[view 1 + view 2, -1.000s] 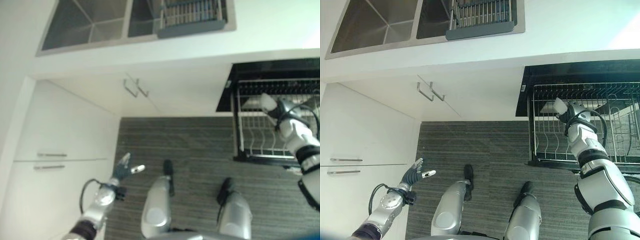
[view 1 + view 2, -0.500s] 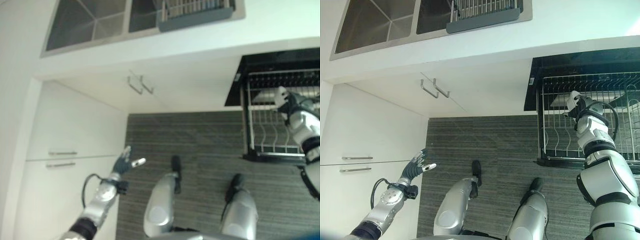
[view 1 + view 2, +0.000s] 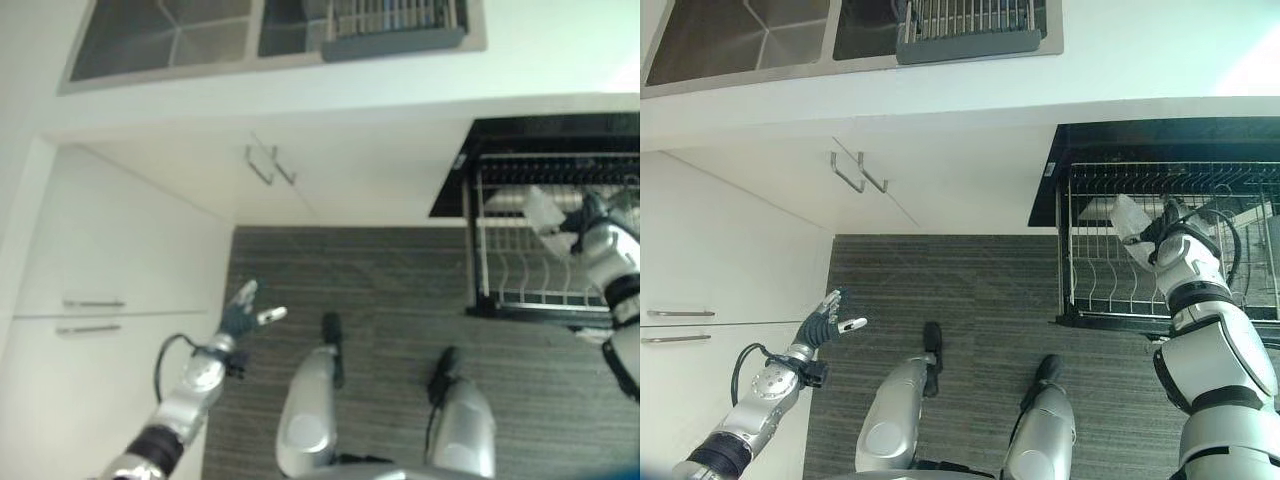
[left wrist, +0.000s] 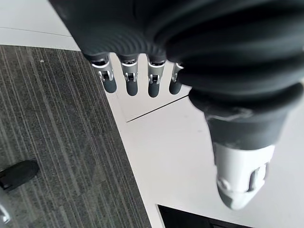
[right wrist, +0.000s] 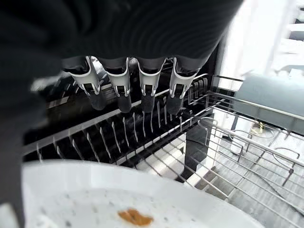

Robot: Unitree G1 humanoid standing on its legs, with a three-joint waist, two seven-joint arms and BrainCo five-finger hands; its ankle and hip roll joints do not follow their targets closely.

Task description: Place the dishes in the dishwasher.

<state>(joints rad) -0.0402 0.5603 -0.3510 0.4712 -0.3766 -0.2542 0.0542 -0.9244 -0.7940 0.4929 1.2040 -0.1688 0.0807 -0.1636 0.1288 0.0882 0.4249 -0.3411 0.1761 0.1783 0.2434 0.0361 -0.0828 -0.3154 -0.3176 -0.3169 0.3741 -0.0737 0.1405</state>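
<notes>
Evidently loading was underway: the right hand had just let go of a round white plate, fingers over its rim, above the silver wire dishwasher rack at three o'clock. Next, draw the hand away from it. The left hand hung open.

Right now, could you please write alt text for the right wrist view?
The right robot hand is open beside a released white plate, marked with an orange-brown food spot, above the pulled-out wire rack of the dishwasher. Its dark-tipped fingers reach over the plate's rim towards the rack's upright tines.

No legible text or labels.
</notes>
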